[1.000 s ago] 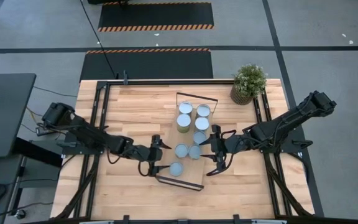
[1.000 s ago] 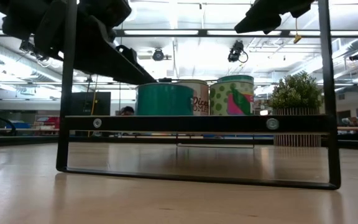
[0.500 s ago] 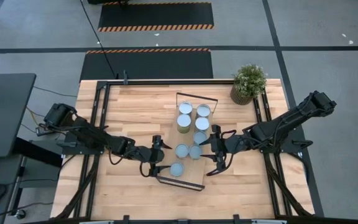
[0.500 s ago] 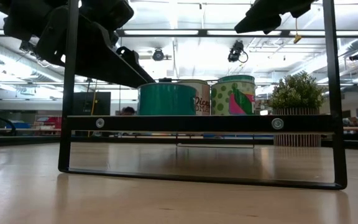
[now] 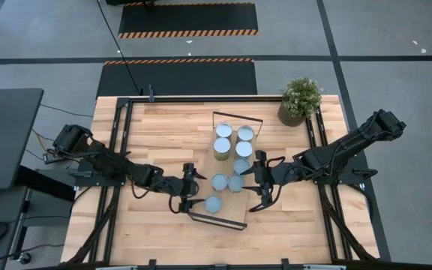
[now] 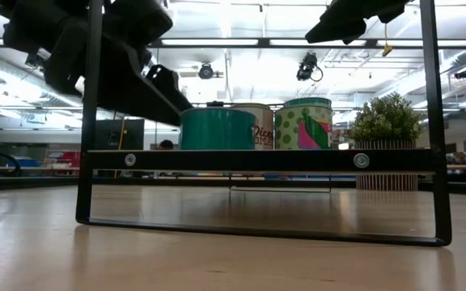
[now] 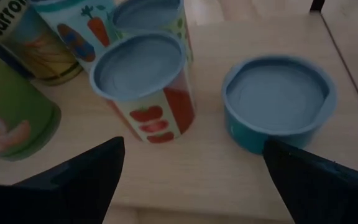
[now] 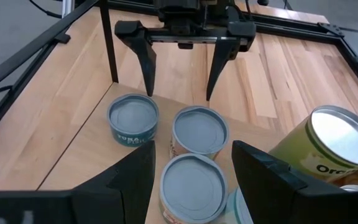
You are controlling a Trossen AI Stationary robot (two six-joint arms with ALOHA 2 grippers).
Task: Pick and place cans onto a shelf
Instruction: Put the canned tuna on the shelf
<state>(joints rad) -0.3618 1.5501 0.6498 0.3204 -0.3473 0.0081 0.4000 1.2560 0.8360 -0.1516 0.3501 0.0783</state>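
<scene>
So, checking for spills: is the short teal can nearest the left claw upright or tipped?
Upright. The teal can stands on its base on the shelf, round lid facing up.

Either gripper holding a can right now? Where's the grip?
Neither. Left gripper open and empty beside the teal can; right gripper also empty.

Two dark, matte-black jointed arms — thin black cables looping along the left arm [image 5: 96, 161], right arm [image 5: 343, 150] alike; long, tapering black fingers [image 8: 146, 65] — smooth, unmarked.
</scene>
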